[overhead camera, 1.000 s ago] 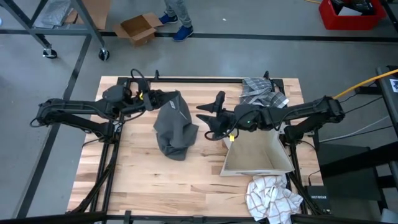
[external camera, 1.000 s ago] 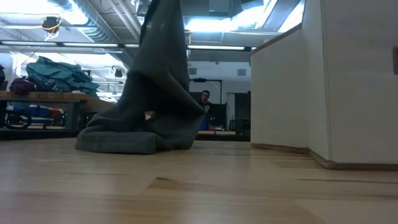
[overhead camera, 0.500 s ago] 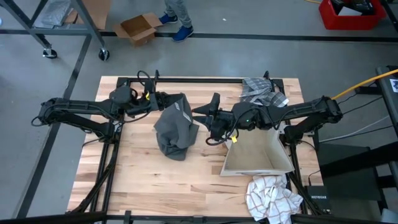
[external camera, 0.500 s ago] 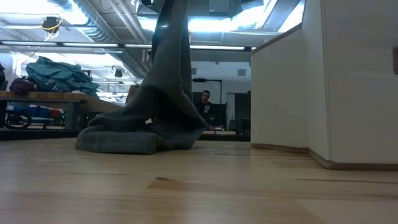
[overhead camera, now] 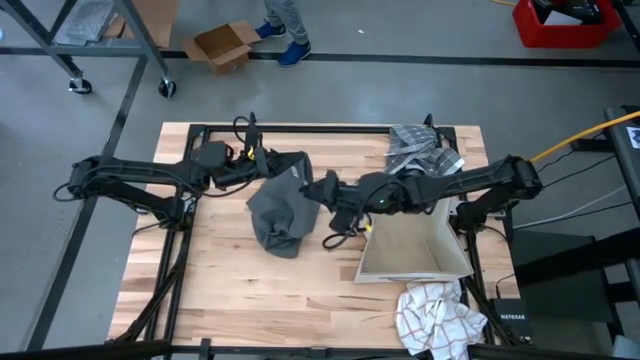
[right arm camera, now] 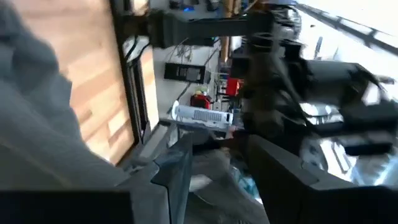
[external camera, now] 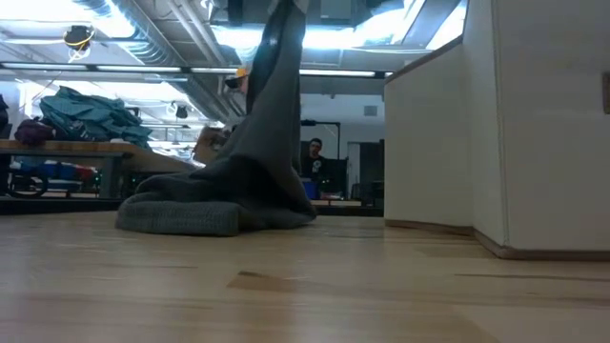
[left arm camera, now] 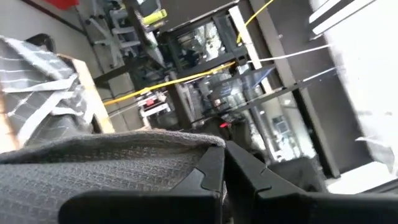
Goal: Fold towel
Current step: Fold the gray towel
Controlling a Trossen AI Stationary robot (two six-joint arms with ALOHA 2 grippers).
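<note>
A grey towel (overhead camera: 280, 205) stands drawn up in a peak left of the table's middle, its lower part heaped on the wood (external camera: 186, 210). My left gripper (overhead camera: 268, 166) is shut on the towel's top, above the table. My right gripper (overhead camera: 326, 192) is open at the towel's right side. In the right wrist view its fingers (right arm camera: 177, 165) stand on either side of a grey fold (right arm camera: 214, 183). The towel fills the near left of that view (right arm camera: 37, 130). My left gripper pinches the towel's upper edge (left arm camera: 186, 144) between its two shut fingers (left arm camera: 214, 171). It comes about level from the table's left. The towel hangs below the hold in a narrow peak (external camera: 276, 86), and its lower part lies heaped on the table. My right gripper: I cannot tell whether its fingers touch the fold between them.
An open beige box (overhead camera: 412, 250) lies at the right, its pale wall near in the low view (external camera: 477, 124). A striped cloth (overhead camera: 420, 148) lies at the back right and a checked cloth (overhead camera: 432, 315) at the front right. A person stands beyond the far edge (overhead camera: 285, 35).
My left gripper has gone toward the table's right edge with the towel's top, so the peak leans right while the heap stays in place. My right gripper has gone toward the table's left, up to the towel's right side.
</note>
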